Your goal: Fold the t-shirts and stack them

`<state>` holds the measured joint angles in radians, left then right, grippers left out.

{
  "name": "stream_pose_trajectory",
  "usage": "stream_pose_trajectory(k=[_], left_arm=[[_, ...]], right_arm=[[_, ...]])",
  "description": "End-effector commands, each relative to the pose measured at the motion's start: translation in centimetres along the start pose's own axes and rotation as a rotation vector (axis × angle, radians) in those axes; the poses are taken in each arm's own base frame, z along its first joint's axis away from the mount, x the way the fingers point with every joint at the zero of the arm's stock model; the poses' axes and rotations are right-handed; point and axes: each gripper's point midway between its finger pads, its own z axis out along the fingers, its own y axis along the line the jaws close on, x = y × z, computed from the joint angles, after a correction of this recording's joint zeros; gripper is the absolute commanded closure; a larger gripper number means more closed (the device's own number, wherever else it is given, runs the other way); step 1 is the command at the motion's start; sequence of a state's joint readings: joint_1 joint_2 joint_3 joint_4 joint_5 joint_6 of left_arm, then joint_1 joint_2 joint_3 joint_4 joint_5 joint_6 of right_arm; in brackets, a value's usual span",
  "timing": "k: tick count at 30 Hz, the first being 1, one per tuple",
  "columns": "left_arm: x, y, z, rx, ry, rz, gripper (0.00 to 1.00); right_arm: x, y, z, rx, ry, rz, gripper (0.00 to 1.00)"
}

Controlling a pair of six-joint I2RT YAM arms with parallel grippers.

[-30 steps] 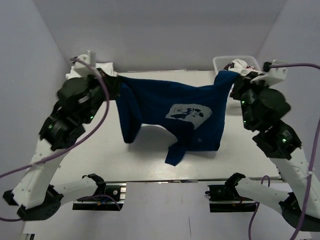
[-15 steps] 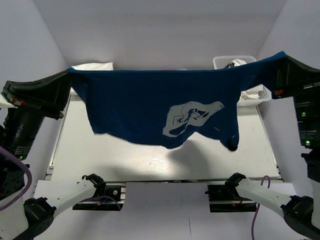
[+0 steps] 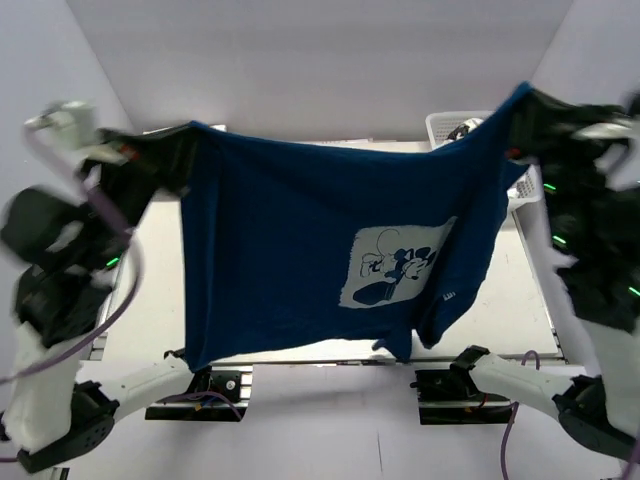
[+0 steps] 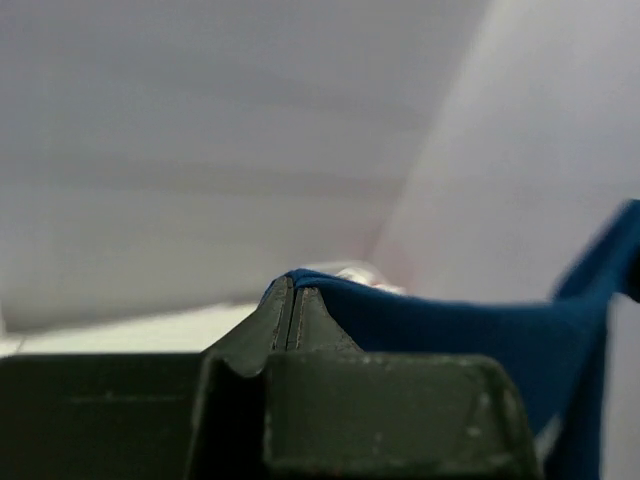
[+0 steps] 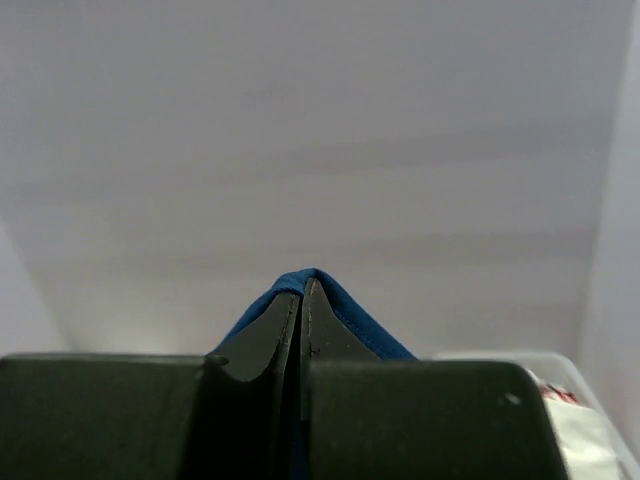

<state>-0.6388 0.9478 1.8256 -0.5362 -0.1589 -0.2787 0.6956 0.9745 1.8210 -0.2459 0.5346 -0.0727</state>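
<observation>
**Navy blue cloth t-shirt point(image 3: 290, 250) stretched in the air between two arms**

Its pale square cartoon print point(image 3: 395, 265) faces the overhead camera. The cloth hangs spread wide above the white worktop point(image 3: 150, 290), and the lower edge dangles free towards the arm bases. The left hand point(image 4: 290, 288) is pinched tight on the upper left corner, and the right hand point(image 5: 303, 283) is pinched tight on the upper right corner. A white plastic mesh basket point(image 3: 445, 123) sits at the far right, partly behind the shirt.

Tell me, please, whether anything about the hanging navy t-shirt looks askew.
Yes. The navy t-shirt, pinched in the left tool and right tool, hangs unevenly: its right end sits higher in the top view, its print tilts, and its lower right corner is bunched up.
</observation>
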Motion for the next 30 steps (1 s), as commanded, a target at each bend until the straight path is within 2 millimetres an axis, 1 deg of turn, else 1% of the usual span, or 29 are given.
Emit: stream_pose_trajectory(k=[1, 2, 3, 5, 6, 7, 8, 9, 10, 11, 12, 13, 14, 15, 16, 17, 18, 19, 20, 21, 22, 23, 24, 25, 26, 27, 28, 29, 30], left_arm=[[8.9, 7.5, 4.3, -0.390, 0.170, 0.064, 1.00], [10.3, 8.8, 4.7, -0.445, 0.195, 0.076, 1.00], [11.7, 9.4, 5.3, -0.479, 0.218, 0.082, 1.00], [15.5, 11.3, 5.8, -0.555, 0.290, 0.120, 1.00], [17.7, 12.3, 6.5, -0.600, 0.316, 0.136, 1.00], [19.7, 13.2, 6.8, -0.621, 0.350, 0.146, 1.00], [21.3, 13.6, 7.1, -0.631, 0.385, 0.161, 1.00], [23.4, 15.2, 7.7, -0.685, 0.422, 0.181, 1.00], [25.2, 16.4, 7.8, -0.719, 0.449, 0.194, 1.00], [26.2, 17.3, 8.2, -0.737, 0.464, 0.203, 1.00], [27.7, 18.9, 8.3, -0.769, 0.493, 0.215, 1.00], [29.1, 19.9, 8.5, -0.782, 0.528, 0.222, 1.00], [32.3, 21.5, 9.0, -0.799, 0.589, 0.234, 1.00], [32.5, 23.2, 9.6, -0.828, 0.592, 0.230, 1.00], [33.5, 24.3, 10.1, -0.842, 0.605, 0.228, 1.00], [36.8, 26.0, 10.7, -0.845, 0.666, 0.225, 1.00], [37.0, 27.6, 11.7, -0.848, 0.666, 0.218, 1.00], [38.1, 28.5, 12.5, -0.833, 0.681, 0.211, 1.00], [39.2, 29.1, 13.8, -0.802, 0.680, 0.194, 1.00], [41.5, 30.7, 15.4, -0.797, 0.699, 0.200, 1.00], [42.4, 32.2, 16.3, -0.794, 0.706, 0.218, 1.00], [43.5, 32.7, 17.4, -0.780, 0.706, 0.224, 1.00], [41.7, 33.2, 20.5, -0.765, 0.622, 0.224, 0.99], [45.8, 36.2, 20.4, -0.798, 0.670, 0.230, 0.99], [43.3, 37.0, 23.4, -0.806, 0.558, 0.228, 0.97], [43.3, 38.2, 24.7, -0.810, 0.509, 0.213, 0.93], [46.1, 41.3, 24.4, -0.839, 0.508, 0.192, 0.70], [44.7, 41.5, 26.3, -0.792, 0.443, 0.160, 0.45], [44.2, 41.9, 27.6, -0.742, 0.381, 0.132, 0.13]], right_arm=[[5.9, -1.0, 3.4, 0.156, 0.084, -0.143, 1.00], [9.3, -1.4, 3.8, 0.196, 0.146, -0.207, 1.00], [10.7, -1.6, 4.5, 0.233, 0.159, -0.231, 1.00], [14.5, -1.6, 6.1, 0.272, 0.191, -0.282, 1.00], [17.3, -1.6, 6.1, 0.276, 0.237, -0.319, 1.00], [19.8, -1.8, 7.1, 0.290, 0.267, -0.348, 1.00], [20.5, -1.9, 7.5, 0.298, 0.263, -0.348, 1.00], [22.6, -1.7, 7.8, 0.276, 0.293, -0.368, 1.00], [25.7, -2.3, 8.9, 0.286, 0.340, -0.405, 1.00], [26.7, -2.4, 9.4, 0.283, 0.347, -0.408, 1.00], [27.2, -3.0, 10.2, 0.294, 0.352, -0.412, 1.00], [29.9, -3.0, 10.9, 0.290, 0.392, -0.427, 1.00], [32.1, -4.3, 12.0, 0.312, 0.427, -0.443, 1.00], [35.5, -4.7, 12.5, 0.315, 0.483, -0.457, 1.00], [36.2, -5.0, 13.3, 0.319, 0.495, -0.456, 1.00], [38.5, -5.9, 14.4, 0.318, 0.538, -0.455, 1.00], [41.2, -6.1, 15.2, 0.314, 0.579, -0.465, 1.00], [41.0, -6.2, 16.5, 0.319, 0.560, -0.451, 1.00], [46.3, -7.5, 16.6, 0.326, 0.636, -0.482, 1.00], [47.2, -8.0, 17.2, 0.334, 0.636, -0.485, 1.00], [46.0, -7.9, 19.2, 0.335, 0.582, -0.463, 1.00], [50.4, -9.3, 18.9, 0.345, 0.639, -0.488, 1.00], [50.3, -9.1, 20.5, 0.340, 0.562, -0.455, 1.00], [50.3, -9.6, 21.6, 0.341, 0.525, -0.437, 1.00], [53.1, -10.4, 22.5, 0.344, 0.486, -0.426, 1.00], [51.6, -10.8, 24.5, 0.360, 0.365, -0.396, 1.00], [54.1, -10.9, 25.1, 0.328, 0.332, -0.447, 1.00], [50.0, -9.9, 28.4, 0.318, 0.199, -0.433, 1.00], [56.1, -10.4, 27.7, 0.270, 0.265, -0.472, 0.86]])
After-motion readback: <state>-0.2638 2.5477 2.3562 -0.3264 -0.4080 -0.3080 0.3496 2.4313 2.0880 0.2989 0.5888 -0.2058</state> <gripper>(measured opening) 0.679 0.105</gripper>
